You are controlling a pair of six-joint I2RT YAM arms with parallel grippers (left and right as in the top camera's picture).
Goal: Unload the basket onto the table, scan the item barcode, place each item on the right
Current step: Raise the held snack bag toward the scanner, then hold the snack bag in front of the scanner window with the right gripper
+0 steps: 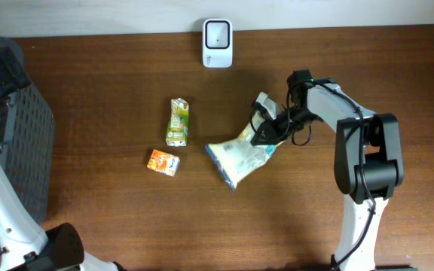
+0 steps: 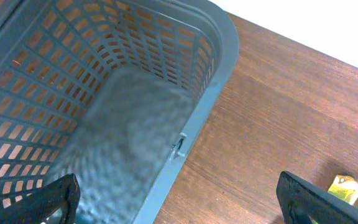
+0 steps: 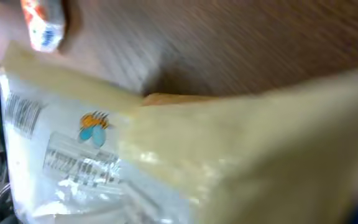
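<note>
A white and yellow plastic bag [image 1: 239, 154] lies on the brown table, its upper right end lifted. My right gripper [image 1: 266, 132] is shut on that end. The right wrist view is filled by the bag [image 3: 166, 155], blurred and very close, with a barcode [image 3: 22, 114] printed near its left edge; the fingers themselves are hidden. The white scanner [image 1: 217, 43] stands at the table's back edge, well apart from the bag. My left gripper [image 2: 179, 211] hangs open over the basket's rim, with nothing between its fingers.
A green drink carton [image 1: 177, 122] and an orange packet [image 1: 163, 162] lie left of the bag. A grey mesh basket [image 1: 21, 135] sits at the far left; its rim [image 2: 222, 56] crosses the left wrist view, where the carton [image 2: 347, 188] shows at the lower right.
</note>
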